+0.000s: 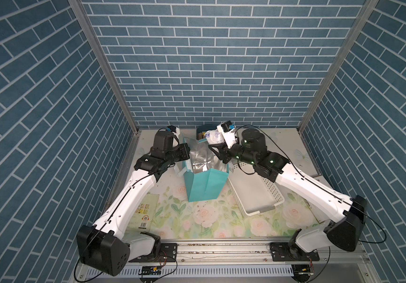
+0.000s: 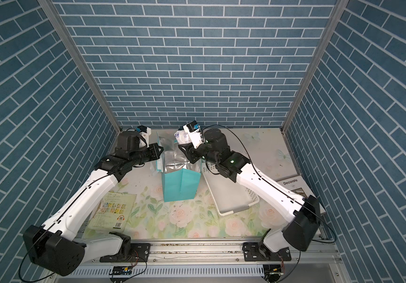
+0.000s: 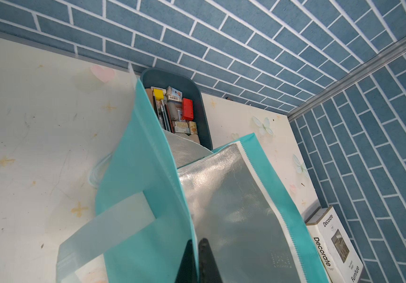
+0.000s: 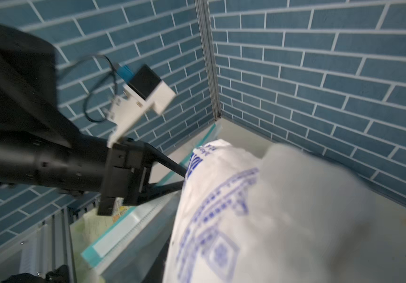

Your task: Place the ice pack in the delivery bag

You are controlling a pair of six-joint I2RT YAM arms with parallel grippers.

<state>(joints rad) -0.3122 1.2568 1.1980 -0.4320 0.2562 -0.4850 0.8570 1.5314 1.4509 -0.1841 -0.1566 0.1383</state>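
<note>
I pinch one edge of the teal delivery bag (image 1: 205,183) tight with my left gripper (image 3: 195,257). My right gripper (image 1: 213,147) holds the white ice pack (image 1: 212,137) up over the bag's open top

Matt teal non-woven cloth on delivery bag (image 1: 205,186); inside it, crinkled glossy silver foil lining (image 3: 233,208); ice pack (image 4: 270,208) near bag's mouth, soft white plastic film w/ blue print; basket (image 1: 273,193) beside bag, perforated white plastic; bin (image 3: 172,76) behind bag, smooth dark-blue plastic; tabletop (image 1: 209,220) under bag, smooth floral sheet.
</note>
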